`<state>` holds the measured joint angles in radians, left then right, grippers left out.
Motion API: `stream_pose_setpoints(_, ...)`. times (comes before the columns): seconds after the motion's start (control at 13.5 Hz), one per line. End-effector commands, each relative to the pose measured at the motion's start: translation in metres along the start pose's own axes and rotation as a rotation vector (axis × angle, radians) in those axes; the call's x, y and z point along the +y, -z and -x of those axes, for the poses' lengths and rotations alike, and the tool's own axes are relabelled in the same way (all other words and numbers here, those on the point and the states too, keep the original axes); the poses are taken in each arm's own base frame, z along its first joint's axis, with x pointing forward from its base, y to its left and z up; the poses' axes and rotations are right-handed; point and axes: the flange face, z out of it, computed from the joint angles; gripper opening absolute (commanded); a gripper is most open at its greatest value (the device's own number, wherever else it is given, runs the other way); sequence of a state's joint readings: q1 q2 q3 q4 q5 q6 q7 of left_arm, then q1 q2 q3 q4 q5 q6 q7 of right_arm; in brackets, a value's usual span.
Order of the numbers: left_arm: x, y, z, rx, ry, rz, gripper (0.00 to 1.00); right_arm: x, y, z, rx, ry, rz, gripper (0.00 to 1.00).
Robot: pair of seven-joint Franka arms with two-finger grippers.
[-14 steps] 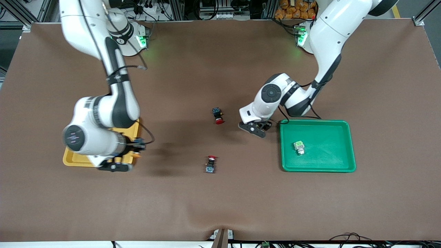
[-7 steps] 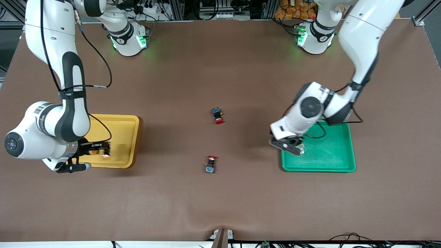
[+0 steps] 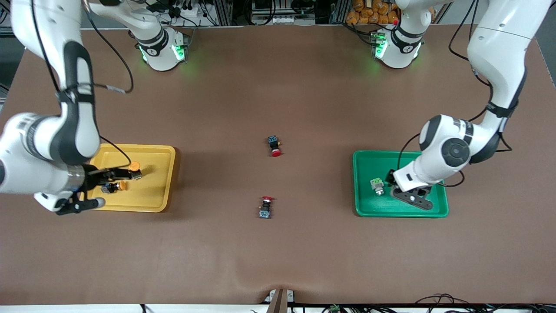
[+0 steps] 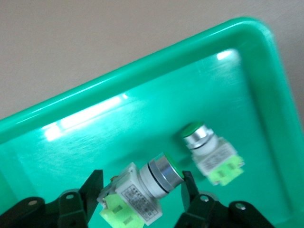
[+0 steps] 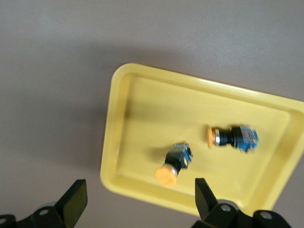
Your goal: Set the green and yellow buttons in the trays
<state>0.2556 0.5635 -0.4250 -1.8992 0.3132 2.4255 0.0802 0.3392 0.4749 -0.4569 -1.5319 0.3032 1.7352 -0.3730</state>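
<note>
Your left hand [image 3: 412,198] hangs over the green tray [image 3: 442,204], its fingers pinching a green button [image 4: 142,187] by its cap and base ends, cap tilted upward in the left wrist view. You see a second green button [image 3: 376,186] lying on its side on the tray floor, beside the left hand and toward the middle of the bench [image 3: 278,252]. Your right hand [image 3: 80,203] is over the rim of the yellow tray [image 3: 167,182] at the right arm's end of the bench, its fingers spread wide and holding nothing. Two yellow buttons lie on that tray: one [image 3: 134,169] farther from the front camera, the other [image 3: 114,187] nearer to it, close together but not touching. Between the trays you have two red-capped switches on the bare bench, well apart from both trays: one [image 3: 274,145] farther from the front camera, one [image 3: 265,207] nearer. Nothing stands between either hand and its tray. You are working on a brown mat covering the bench. By count: two trays, two green buttons, two yellow buttons, two red-capped switches. Both arm bases show green lights, with cables and metal framing past them at the bench's edge.
</note>
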Motion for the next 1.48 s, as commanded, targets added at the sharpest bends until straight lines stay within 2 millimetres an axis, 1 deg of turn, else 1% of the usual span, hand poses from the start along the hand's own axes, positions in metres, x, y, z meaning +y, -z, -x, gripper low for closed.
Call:
stream_pose_setpoints(0.0, -0.005, 0.003, -0.005, 0.005, -0.013, -0.008, 1.00, -0.019, 0.048, 0.030, 0.013, -0.008, 0.025, 1.00)
stream_pose_setpoints(0.15, -0.011, 0.012, -0.009, 0.019, 0.002, -0.016, 1.00, -0.031, 0.086, 0.052, 0.033, 0.004, 0.030, 1.00)
stream_pose_setpoints(0.3, -0.018, 0.025, -0.015, 0.032, 0.008, -0.027, 1.00, -0.029, 0.120, 0.079, 0.064, 0.007, 0.030, 1.00)
stream_pose_setpoints(0.37, -0.028, 0.030, -0.015, 0.021, 0.023, -0.030, 1.00, -0.027, 0.137, 0.093, 0.082, 0.003, 0.031, 1.00)
stream_pose_setpoints(0.44, -0.031, 0.037, -0.018, 0.015, 0.028, -0.033, 1.00, -0.028, 0.149, 0.104, 0.096, 0.005, 0.032, 1.00)
stream_pose_setpoints(0.52, -0.033, 0.045, -0.023, 0.025, 0.032, -0.038, 1.00, -0.029, 0.155, 0.114, 0.103, 0.004, 0.045, 1.00)
stream_pose_setpoints(0.59, -0.034, 0.057, -0.026, 0.036, 0.035, -0.046, 1.00, -0.034, 0.157, 0.120, 0.104, -0.020, 0.060, 1.00)
stream_pose_setpoints(0.74, -0.036, 0.075, -0.034, 0.031, 0.049, -0.052, 1.00, -0.059, 0.163, 0.137, 0.112, -0.075, 0.097, 1.00)
stream_pose_setpoints(0.81, -0.038, 0.082, -0.035, 0.017, 0.057, -0.053, 1.00, -0.067, 0.168, 0.149, 0.121, -0.089, 0.110, 1.00)
stream_pose_setpoints(0.89, -0.038, 0.089, -0.038, 0.017, 0.058, -0.053, 1.00, -0.066, 0.174, 0.159, 0.131, -0.095, 0.110, 1.00)
stream_pose_setpoints(0.96, -0.036, 0.094, -0.040, 0.009, 0.056, -0.051, 1.00, -0.060, 0.182, 0.166, 0.143, -0.110, 0.110, 1.00)
stream_pose_setpoints(1.04, -0.040, 0.106, -0.043, 0.006, 0.062, -0.056, 1.00, -0.051, 0.195, 0.170, 0.154, -0.116, 0.110, 1.00)
stream_pose_setpoints(1.11, -0.041, 0.117, -0.045, -0.002, 0.073, -0.050, 1.00, -0.051, 0.209, 0.172, 0.150, -0.121, 0.110, 1.00)
stream_pose_setpoints(1.26, -0.044, 0.141, -0.047, -0.004, 0.132, 0.021, 1.00, -0.051, 0.215, 0.173, 0.145, -0.122, 0.114, 1.00)
stream_pose_setpoints(1.33, -0.042, 0.154, -0.046, -0.009, 0.144, 0.035, 1.00, -0.051, 0.218, 0.174, 0.150, -0.121, 0.113, 1.00)
stream_pose_setpoints(1.4, -0.041, 0.169, -0.045, -0.021, 0.145, 0.028, 1.00, -0.051, 0.217, 0.175, 0.136, -0.122, 0.111, 1.00)
